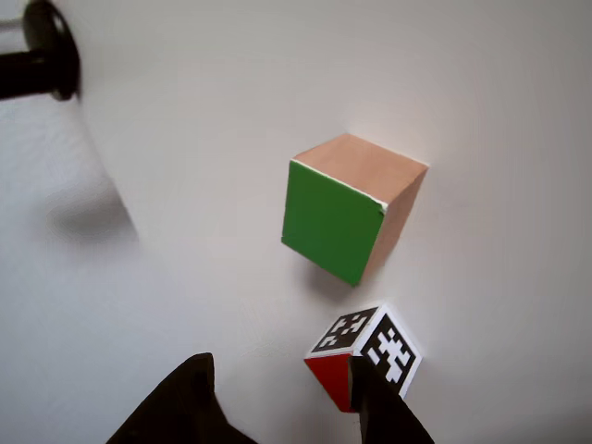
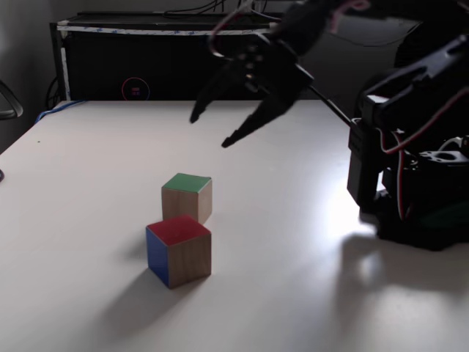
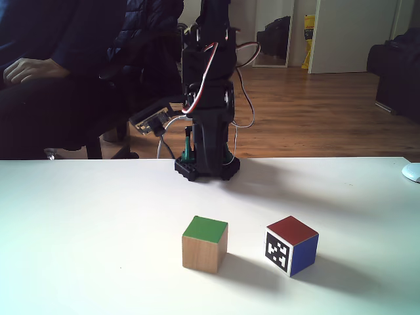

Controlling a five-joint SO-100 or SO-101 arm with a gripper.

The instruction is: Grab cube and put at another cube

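The wooden cube (image 1: 344, 207) rests on the white table with its green face up, as both fixed views show (image 2: 187, 196) (image 3: 205, 244). Close beside it stands the marker cube (image 1: 365, 356) (image 2: 179, 249) (image 3: 291, 245), red on top, with black-and-white patterns on its sides. The two cubes are apart, with a narrow gap between them. My gripper (image 2: 211, 130) hangs open in the air above the table, behind the cubes, with nothing between its fingers. In the other view its dark fingers (image 1: 194, 402) rise from the bottom edge, one of them overlapping the marker cube.
The arm's base (image 3: 207, 164) stands at the table's far side in a fixed view. A seated person's hand (image 3: 26, 67) shows behind the table at the left. A black cabinet (image 2: 132, 66) lines the table's back edge. A black round knob (image 1: 44, 51) sits top left.
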